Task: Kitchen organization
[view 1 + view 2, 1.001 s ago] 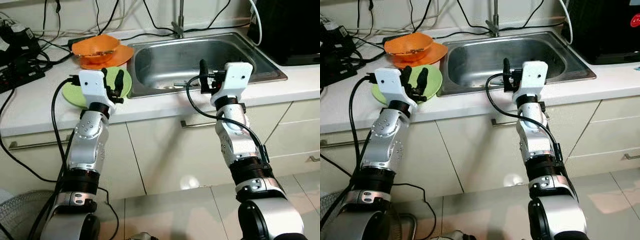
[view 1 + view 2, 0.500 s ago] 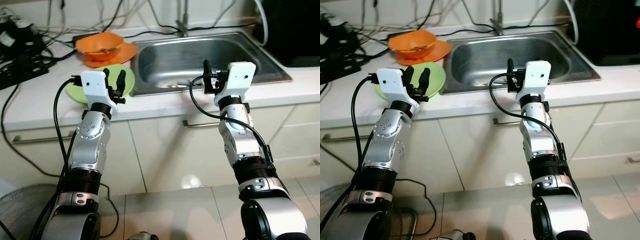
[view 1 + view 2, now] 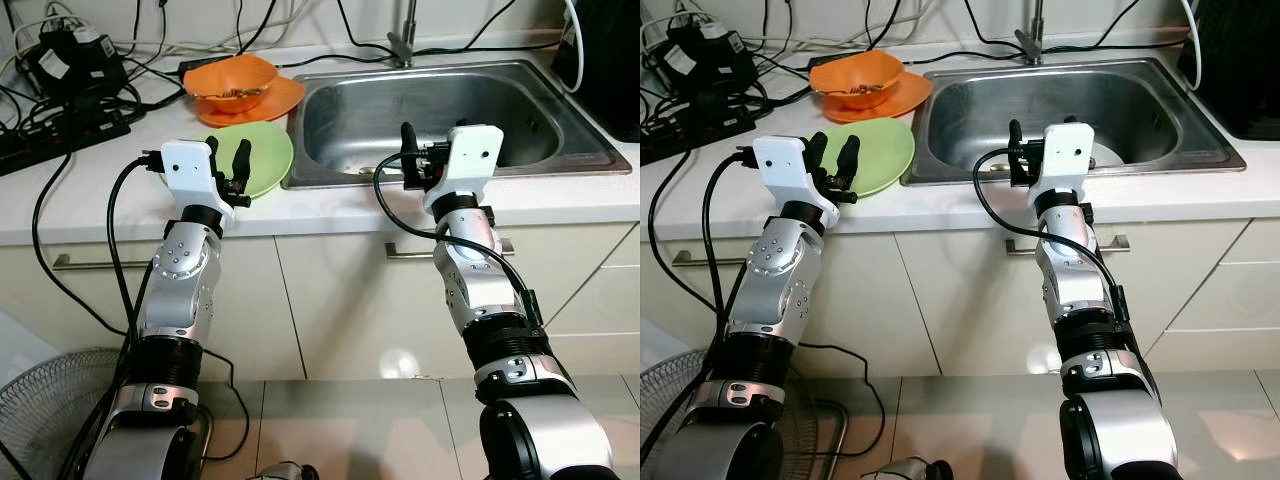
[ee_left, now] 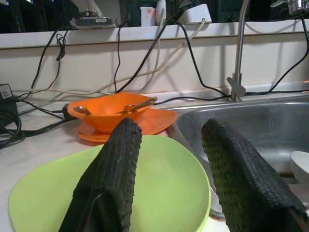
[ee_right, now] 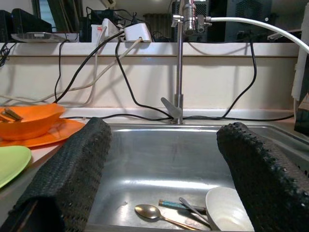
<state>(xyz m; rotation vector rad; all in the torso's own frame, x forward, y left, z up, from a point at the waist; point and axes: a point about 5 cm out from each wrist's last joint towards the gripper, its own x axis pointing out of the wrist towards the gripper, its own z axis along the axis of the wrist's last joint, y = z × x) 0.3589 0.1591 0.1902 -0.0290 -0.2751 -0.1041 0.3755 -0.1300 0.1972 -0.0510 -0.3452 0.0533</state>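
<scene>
Green plate (image 3: 252, 160) is sat on the white counter (image 3: 90, 200) just left of the steel sink (image 3: 450, 110), with an orange bowl (image 3: 232, 82) on an orange plate (image 3: 280, 102) behind it. Left gripper (image 3: 228, 160) is held over the green plate's near edge, fingers apart, nothing gripped. Right gripper (image 5: 159, 174) is held at the sink's front rim, fingers spread wide; a spoon (image 5: 149, 211) and white bowl (image 5: 227, 209) are seen in the basin.

Legible text: none found.
Black appliance (image 3: 610, 60) at the sink's right: no marking readable (surface dark, cropped).
Black power adapter (image 3: 75, 62) on the white counter: label too small to read.
Orange plastic bowl (image 3: 230, 82): unmarked.
</scene>
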